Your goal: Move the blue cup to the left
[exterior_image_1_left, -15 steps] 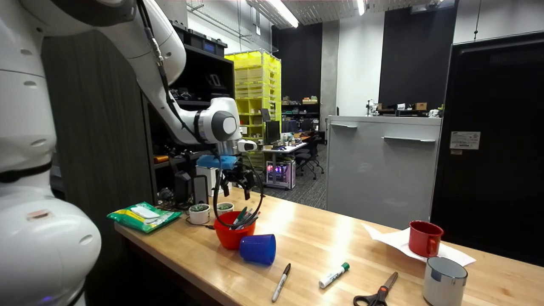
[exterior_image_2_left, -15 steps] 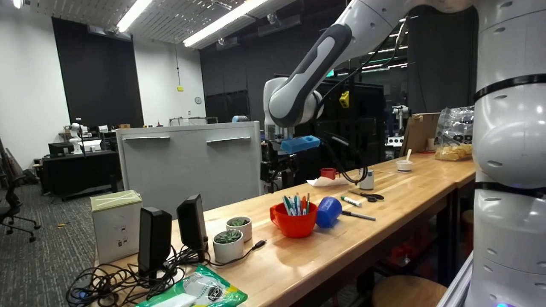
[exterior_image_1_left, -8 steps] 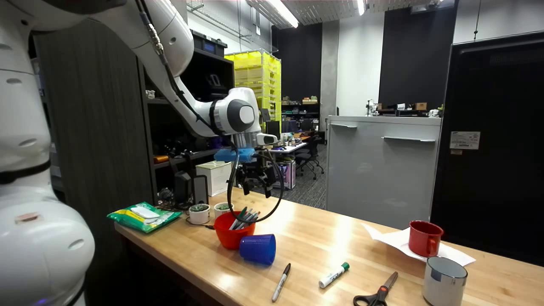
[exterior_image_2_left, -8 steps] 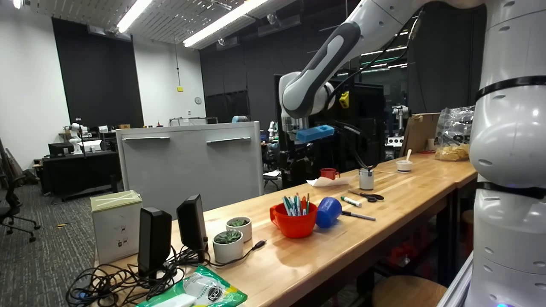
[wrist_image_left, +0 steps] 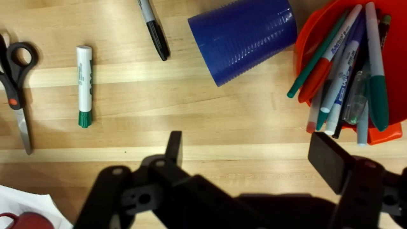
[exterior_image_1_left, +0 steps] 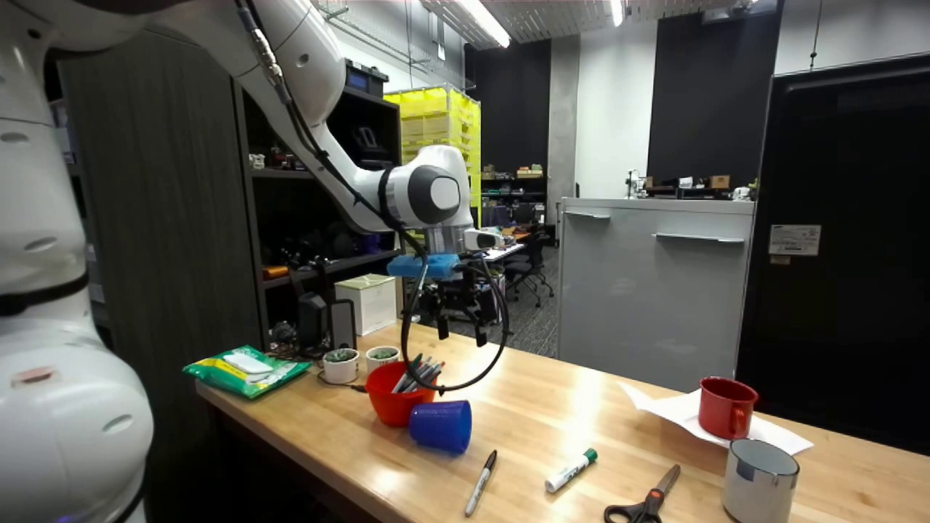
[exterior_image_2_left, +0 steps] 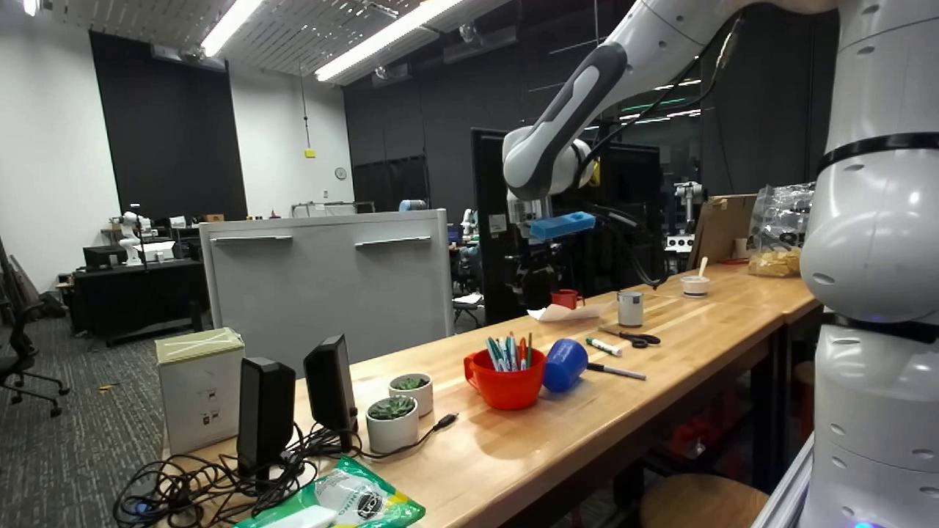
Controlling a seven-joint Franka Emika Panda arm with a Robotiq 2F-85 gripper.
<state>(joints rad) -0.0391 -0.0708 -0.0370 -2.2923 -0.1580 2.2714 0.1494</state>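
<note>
The gripper [wrist_image_left: 246,152] is hanging well above the surface [wrist_image_left: 222,111], its jaws standing wide apart w/ wood showing in the gap btwn them. In an exterior view a blue block [exterior_image_1_left: 423,266] is sitting just above the gripper.

The blue cup [wrist_image_left: 244,38] is lying on its side on the surface, lower than the gripper & well apart from the jaws; in wrist view it's showing up-frame of the gap, cut a bit by the top edge. Its R end is lying right up by the red bowl [wrist_image_left: 394,79]; can't tell if they're touching. That bowl is standing up-frame & R of the gripper, holding a bunch of pens [wrist_image_left: 346,70], some leaning out over the rim twd the frame-R jaw. In both exterior views cup & bowl are showing side by side, lower than the gripper.

Also in wrist view, L of the gripper: a blk-capped pen [wrist_image_left: 154,31] is lying up-L, nr the cup; a green-capped marker [wrist_image_left: 84,84] is lying farther L; scissors [wrist_image_left: 15,84] are lying farthest L, blade pointing down-frame. Low L of the jaws, white paper [wrist_image_left: 31,202] is lying w/ a red mug [wrist_image_left: 31,221] resting on it, partly out of frame.

In an exterior view a whitish-grey cup [exterior_image_1_left: 759,492] is standing upright nr that mug, well R of & lower than the gripper. L of the gripper & lower, 2 potted succulents [exterior_image_1_left: 340,369] are sitting nr a green packet [exterior_image_1_left: 251,379], w/ 2 spkrs [exterior_image_1_left: 341,325] & a pale box [exterior_image_1_left: 374,309] standing behind.
</note>
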